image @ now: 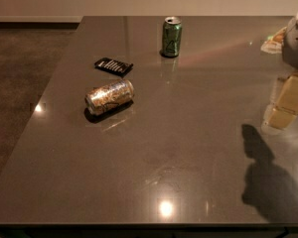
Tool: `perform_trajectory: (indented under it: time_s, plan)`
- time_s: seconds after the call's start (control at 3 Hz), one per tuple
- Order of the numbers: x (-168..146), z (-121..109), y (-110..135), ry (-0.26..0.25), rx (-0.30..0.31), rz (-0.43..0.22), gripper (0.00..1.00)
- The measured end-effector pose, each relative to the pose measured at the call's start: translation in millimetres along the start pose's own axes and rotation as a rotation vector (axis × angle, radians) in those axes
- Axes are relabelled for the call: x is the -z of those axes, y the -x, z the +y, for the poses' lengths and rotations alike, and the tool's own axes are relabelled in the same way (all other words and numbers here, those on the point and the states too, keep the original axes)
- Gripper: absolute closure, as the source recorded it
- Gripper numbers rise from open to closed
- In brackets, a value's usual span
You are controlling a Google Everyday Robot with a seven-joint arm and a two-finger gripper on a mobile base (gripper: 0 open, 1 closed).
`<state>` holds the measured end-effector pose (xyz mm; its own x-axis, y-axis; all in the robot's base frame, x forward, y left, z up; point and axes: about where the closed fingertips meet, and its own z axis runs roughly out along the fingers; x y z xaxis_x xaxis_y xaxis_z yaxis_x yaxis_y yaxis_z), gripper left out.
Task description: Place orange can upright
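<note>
The orange can (109, 96), with a mottled orange-brown and silver label, lies on its side on the dark grey table (188, 148), left of the middle. Its silver top points to the left front. My gripper (287, 105) hangs at the right edge of the view, grey wrist above and cream-coloured tip below, well above the table. It is far to the right of the can, is not touching it, and holds nothing I can see. Its shadow falls on the table at the front right.
A green can (172, 36) stands upright at the back of the table. A flat black object (113, 65) lies just behind the orange can. The pale thing at the far right is part of my gripper. The table's left edge drops to carpeted floor (25, 83).
</note>
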<state>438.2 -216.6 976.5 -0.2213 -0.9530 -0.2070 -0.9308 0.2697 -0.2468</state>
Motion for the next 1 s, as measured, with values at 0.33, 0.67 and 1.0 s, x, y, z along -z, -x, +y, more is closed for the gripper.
perform_trajectory:
  time_s: [0.33, 0.67, 1.0]
  plan:
    - [1, 0, 1, -0.004, 0.003, -0.002, 0.00]
    - [-1, -8, 22, -0.012, 0.040, -0.033, 0.00]
    - [-7, -14, 53, 0.001, 0.111, -0.073, 0.00]
